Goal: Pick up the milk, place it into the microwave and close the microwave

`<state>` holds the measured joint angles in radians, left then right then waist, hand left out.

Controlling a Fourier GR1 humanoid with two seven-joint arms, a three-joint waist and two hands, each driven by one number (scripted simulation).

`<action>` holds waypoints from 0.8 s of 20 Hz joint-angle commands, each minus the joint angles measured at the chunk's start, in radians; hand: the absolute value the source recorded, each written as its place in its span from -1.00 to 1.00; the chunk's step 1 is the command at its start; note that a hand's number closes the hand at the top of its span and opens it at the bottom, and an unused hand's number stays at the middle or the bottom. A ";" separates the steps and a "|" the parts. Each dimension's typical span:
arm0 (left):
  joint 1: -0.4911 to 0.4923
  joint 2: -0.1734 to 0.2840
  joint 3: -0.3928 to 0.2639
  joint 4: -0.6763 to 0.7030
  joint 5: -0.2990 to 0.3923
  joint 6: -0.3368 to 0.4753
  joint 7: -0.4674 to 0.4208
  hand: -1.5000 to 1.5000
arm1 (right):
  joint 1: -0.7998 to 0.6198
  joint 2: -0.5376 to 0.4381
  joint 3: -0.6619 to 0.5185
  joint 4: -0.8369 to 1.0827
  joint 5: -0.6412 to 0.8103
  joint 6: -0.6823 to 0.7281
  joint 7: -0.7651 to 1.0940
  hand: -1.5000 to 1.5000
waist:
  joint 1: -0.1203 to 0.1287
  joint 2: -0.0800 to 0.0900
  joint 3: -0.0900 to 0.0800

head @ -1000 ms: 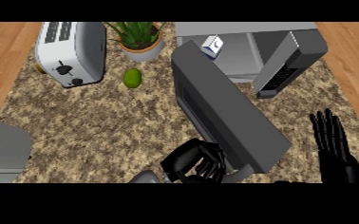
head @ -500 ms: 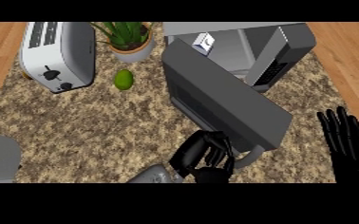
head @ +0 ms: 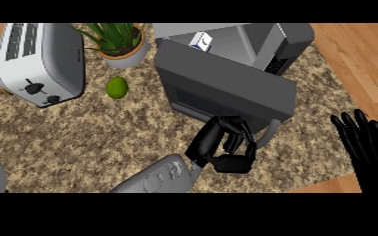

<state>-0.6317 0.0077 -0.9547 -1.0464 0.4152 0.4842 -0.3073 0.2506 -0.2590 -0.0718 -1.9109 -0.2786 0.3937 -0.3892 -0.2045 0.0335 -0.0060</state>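
White milk (head: pixel 201 41) already inside microwave (head: pixel 255 42); your left hand (head: pixel 225 147), fingers curled, empty, against door (head: pixel 225 87); right hand (head: pixel 359 140) rests open. Closing left.

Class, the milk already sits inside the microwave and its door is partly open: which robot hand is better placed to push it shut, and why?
The left robot hand. It sits curled against the microwave door near its free edge. The right robot hand rests open at the view's right edge, apart from the door. The milk is inside.
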 commanded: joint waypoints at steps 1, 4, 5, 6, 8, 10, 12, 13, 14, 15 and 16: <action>-0.101 -0.007 0.045 0.037 0.086 0.033 0.009 1.00 | 0.001 -0.019 0.006 -0.026 -0.026 0.029 0.019 -1.00 | -0.036 0.009 0.001; -0.139 -0.007 0.058 0.075 0.133 0.062 0.029 1.00 | -0.011 -0.030 0.000 -0.054 -0.062 0.034 0.047 -1.00 | -0.058 0.014 0.001; -0.150 -0.007 0.064 0.086 0.142 0.075 0.025 1.00 | -0.004 -0.024 -0.002 -0.066 -0.083 0.035 0.047 -1.00 | -0.073 0.014 0.001; -0.137 -0.007 0.070 0.086 0.164 0.078 -0.004 1.00 | -0.017 -0.015 0.011 -0.078 -0.084 0.026 0.059 -1.00 | -0.069 0.021 -0.001; -0.156 -0.008 0.101 0.101 0.202 0.076 -0.020 1.00 | -0.016 -0.030 0.003 -0.081 -0.107 0.037 0.075 -1.00 | -0.079 0.028 -0.002; -0.178 -0.008 0.152 0.085 0.251 0.077 -0.060 1.00 | -0.024 -0.034 -0.002 -0.084 -0.124 0.040 0.080 -1.00 | -0.084 0.034 -0.004; -0.199 -0.008 0.162 0.108 0.276 0.076 -0.070 1.00 | -0.031 -0.034 0.018 -0.098 -0.134 0.048 0.093 -1.00 | -0.097 0.040 -0.003; -0.204 -0.008 0.176 0.124 0.292 0.076 -0.080 1.00 | -0.030 -0.038 0.007 -0.103 -0.142 0.042 0.100 -1.00 | -0.098 0.040 -0.003; -0.207 -0.008 0.180 0.124 0.307 0.078 -0.099 1.00 | -0.027 -0.052 -0.006 -0.108 -0.146 0.047 0.103 -1.00 | -0.107 0.037 -0.003; -0.225 -0.008 0.185 0.150 0.307 0.076 -0.104 1.00 | -0.040 -0.051 -0.005 -0.113 -0.161 0.046 0.109 -1.00 | -0.104 0.041 -0.002; -0.241 -0.008 0.183 0.143 0.324 0.081 -0.106 1.00 | -0.046 -0.059 -0.003 -0.113 -0.164 0.046 0.122 -1.00 | -0.112 0.041 -0.002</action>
<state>-0.8225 -0.0002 -0.8051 -0.9253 0.6929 0.5576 -0.3802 0.2202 -0.3024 -0.0708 -2.0096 -0.4160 0.4364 -0.2928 -0.3012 0.0707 -0.0082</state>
